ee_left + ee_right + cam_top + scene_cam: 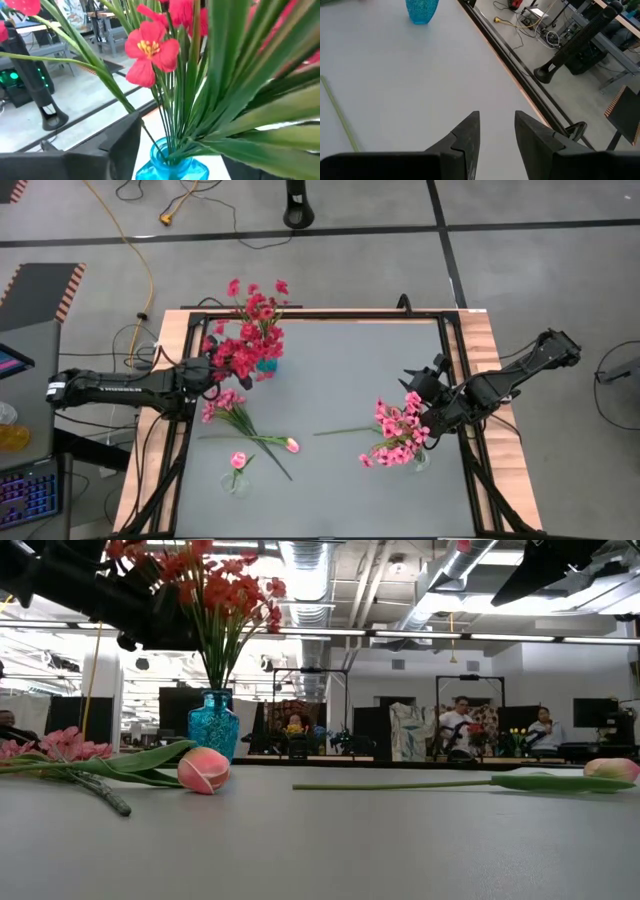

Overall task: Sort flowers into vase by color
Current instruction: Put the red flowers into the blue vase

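Flowers with deep red blooms [250, 330] stand upright in the blue vase [266, 364] near the counter's [350, 370] far left corner. The left end effector [213, 370] hovers just beside that vase among the red blooms, its fingers spread and gripping nothing. Pink flowers [228, 408] and a pale bud [291, 445] lie flat in front of the vase. Across the counter from the vase, the right end effector [496, 131] sits beside another pink bunch [398, 430], fingers narrowly parted, empty.
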Controlling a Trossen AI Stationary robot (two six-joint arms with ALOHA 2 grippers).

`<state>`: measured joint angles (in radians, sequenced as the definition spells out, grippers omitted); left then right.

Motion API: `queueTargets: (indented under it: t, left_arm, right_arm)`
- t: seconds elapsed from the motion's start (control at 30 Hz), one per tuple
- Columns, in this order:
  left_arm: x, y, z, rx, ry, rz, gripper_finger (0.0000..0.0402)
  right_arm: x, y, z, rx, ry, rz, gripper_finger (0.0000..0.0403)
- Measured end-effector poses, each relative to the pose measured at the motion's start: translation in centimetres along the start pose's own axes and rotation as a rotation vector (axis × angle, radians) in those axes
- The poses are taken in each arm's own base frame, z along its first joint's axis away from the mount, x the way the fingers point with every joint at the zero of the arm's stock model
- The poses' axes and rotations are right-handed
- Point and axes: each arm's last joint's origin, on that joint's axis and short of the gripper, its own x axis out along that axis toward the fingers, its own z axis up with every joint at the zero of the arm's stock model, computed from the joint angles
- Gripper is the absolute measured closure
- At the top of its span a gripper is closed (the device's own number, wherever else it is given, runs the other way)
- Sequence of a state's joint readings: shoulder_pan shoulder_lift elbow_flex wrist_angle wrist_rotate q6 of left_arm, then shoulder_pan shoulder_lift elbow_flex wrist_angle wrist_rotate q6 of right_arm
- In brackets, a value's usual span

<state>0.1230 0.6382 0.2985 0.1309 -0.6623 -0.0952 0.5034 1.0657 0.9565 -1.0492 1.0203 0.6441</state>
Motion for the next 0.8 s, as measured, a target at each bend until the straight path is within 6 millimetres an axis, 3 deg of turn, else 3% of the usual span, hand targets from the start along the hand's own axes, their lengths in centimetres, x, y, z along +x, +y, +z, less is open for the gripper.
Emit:
queueTargets:
  t: [0.27, 0.8]
  left_arm:
    - [-0.5, 0.4, -0.4, 0.112, 0.040, 0.000, 0.0146]
    - [-1.5, 1.2, -0.1, -0.238, 0.023, 0.006, 0.0145]
  right_arm:
    - [0.0, 0.0, 0.0, -0.002, 0.001, 0.000, 0.0255]
    - [0.0, 0.0, 0.0, -0.004, 0.003, -0.001, 0.0255]
